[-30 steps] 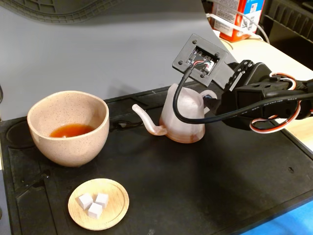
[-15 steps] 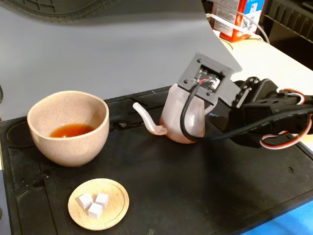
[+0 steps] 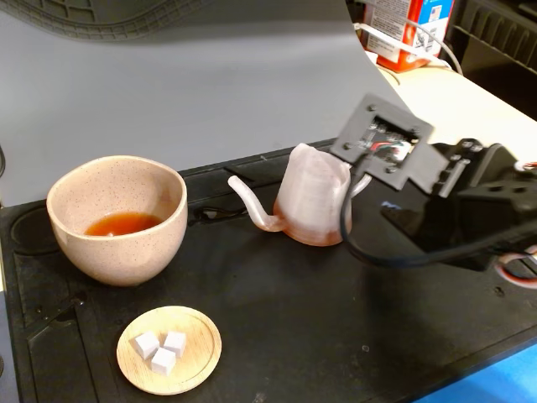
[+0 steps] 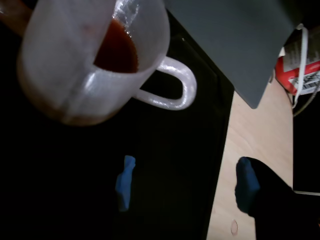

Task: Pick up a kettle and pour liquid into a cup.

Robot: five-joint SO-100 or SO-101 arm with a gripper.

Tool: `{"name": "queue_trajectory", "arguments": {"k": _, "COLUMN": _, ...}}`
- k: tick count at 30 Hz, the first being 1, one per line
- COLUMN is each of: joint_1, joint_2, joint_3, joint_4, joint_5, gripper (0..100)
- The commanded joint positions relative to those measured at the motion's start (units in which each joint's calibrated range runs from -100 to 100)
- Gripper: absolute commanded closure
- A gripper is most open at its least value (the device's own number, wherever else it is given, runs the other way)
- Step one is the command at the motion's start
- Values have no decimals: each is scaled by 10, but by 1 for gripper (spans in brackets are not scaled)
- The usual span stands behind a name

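Note:
The kettle (image 3: 315,197) stands upright on the black mat (image 3: 277,319), its thin spout pointing left toward the cup (image 3: 117,218). The cup holds a shallow pool of reddish-brown liquid (image 3: 122,223). In the wrist view the kettle (image 4: 75,75) fills the upper left, with dark liquid (image 4: 117,50) inside and its loop handle (image 4: 175,95) pointing toward me. My gripper (image 4: 186,185) is open and empty, its blue-tipped fingers (image 4: 125,182) a short way back from the handle. In the fixed view the gripper (image 3: 382,201) sits just right of the kettle, mostly hidden by the wrist camera board.
A small wooden dish (image 3: 169,348) with three white cubes lies in front of the cup. A red and white carton (image 3: 411,29) stands on the light wooden table (image 3: 470,101) at the back right. A grey backdrop rises behind the mat.

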Motion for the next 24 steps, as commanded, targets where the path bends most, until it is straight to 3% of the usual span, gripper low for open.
{"name": "queue_trajectory", "arguments": {"k": 1, "joint_1": 0, "joint_2": -87, "joint_3": 34, "joint_4": 0, "joint_5": -2, "gripper": 77}}
{"name": "queue_trajectory", "arguments": {"k": 5, "joint_1": -2, "joint_2": -188, "joint_3": 91, "joint_4": 0, "joint_5": -8, "gripper": 86}}
{"name": "queue_trajectory", "arguments": {"k": 12, "joint_1": -31, "joint_2": -324, "joint_3": 154, "joint_4": 0, "joint_5": -100, "gripper": 86}}
{"name": "queue_trajectory", "arguments": {"k": 17, "joint_1": -23, "joint_2": -401, "joint_3": 185, "joint_4": 0, "joint_5": -126, "gripper": 99}}
{"name": "queue_trajectory", "arguments": {"k": 24, "joint_1": -23, "joint_2": -507, "joint_3": 230, "joint_4": 1, "joint_5": -172, "gripper": 99}}
